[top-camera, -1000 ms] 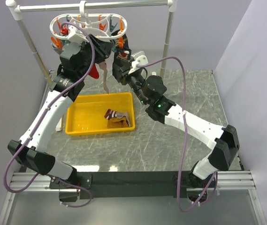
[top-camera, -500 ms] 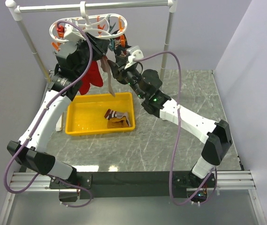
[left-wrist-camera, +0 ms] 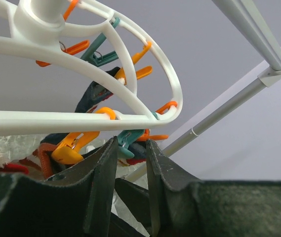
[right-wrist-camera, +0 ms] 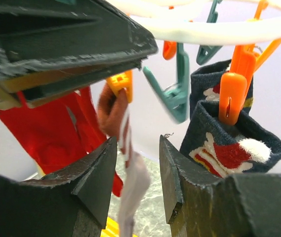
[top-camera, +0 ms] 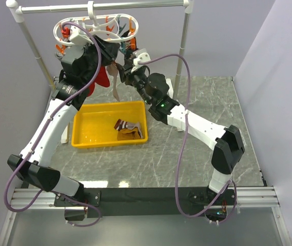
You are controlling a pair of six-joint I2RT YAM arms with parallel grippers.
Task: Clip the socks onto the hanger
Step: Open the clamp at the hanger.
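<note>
Step, we judge: pinning grey-beige sock (right-wrist-camera: 113, 111), hanging under hanger (left-wrist-camera: 145, 74) at orange clothespin (right-wrist-camera: 121, 81) | left pincer (left-wrist-camera: 130, 143) nearly closed at that pin, grip unclear to us | right pincer (right-wrist-camera: 137, 140) parted near sock, holding nothing | next: we'd confirm bite, then fetch from tray (top-camera: 84, 139)

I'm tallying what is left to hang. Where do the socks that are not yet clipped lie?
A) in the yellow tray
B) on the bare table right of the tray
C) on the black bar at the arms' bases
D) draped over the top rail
A: the top view shows a small heap of socks, a striped cuff over a brown one, lying in the right end of the yellow tray.
</note>
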